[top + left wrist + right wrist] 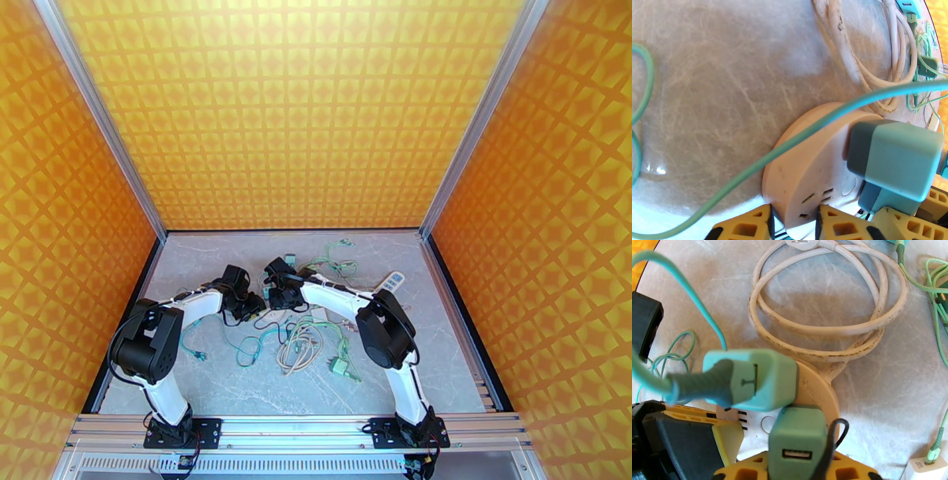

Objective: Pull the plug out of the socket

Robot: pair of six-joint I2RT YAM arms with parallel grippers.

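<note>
Two grippers met at mid-table [454, 355]: left gripper [794, 223] pinched tight on the rim of one round cream socket [809, 169], right gripper [798, 467] clamped on one of two green plugs seated in its face. Held there, a squat sage-green charger plug [798, 433] with a USB port on its end; just beside it, a paler corded plug [762, 378] trailing one teal cord [750, 171]. Nearer, one coiled white cord [821, 330] joined to the socket's side, among loose green wires too tangled to count.
</note>
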